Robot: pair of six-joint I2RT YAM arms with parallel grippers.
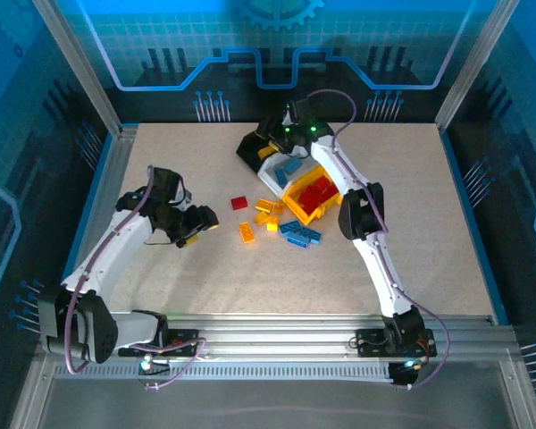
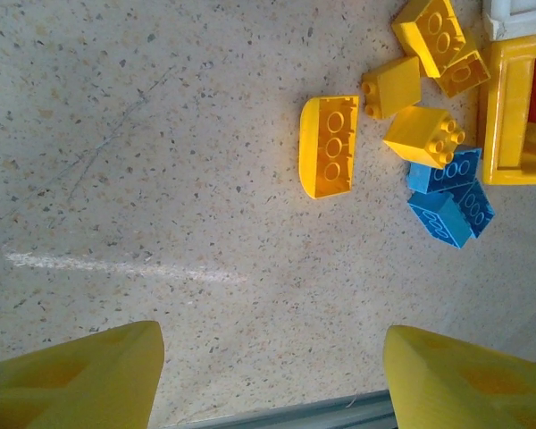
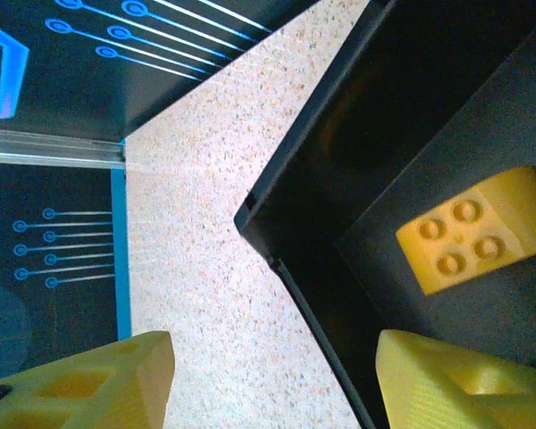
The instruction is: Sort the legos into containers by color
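Three joined containers stand at the table's back centre: a black bin (image 1: 248, 147), a white bin (image 1: 270, 172) with blue legos in it, and a yellow bin (image 1: 297, 211) with red legos. My right gripper (image 1: 272, 141) hovers over the black bin (image 3: 357, 116), open (image 3: 272, 380) and empty. One yellow lego (image 3: 478, 228) lies inside the bin. My left gripper (image 1: 201, 230) is open (image 2: 272, 362) above bare table, left of the loose legos. Ahead of it lie a yellow curved brick (image 2: 329, 146), more yellow bricks (image 2: 424, 134) and blue bricks (image 2: 442, 170).
A red lego (image 1: 239, 203) lies alone left of the pile. Orange bricks (image 1: 247, 232) and blue bricks (image 1: 299, 232) sit in front of the yellow bin (image 2: 509, 107). Blue walls and a metal rail (image 1: 339, 326) ring the table.
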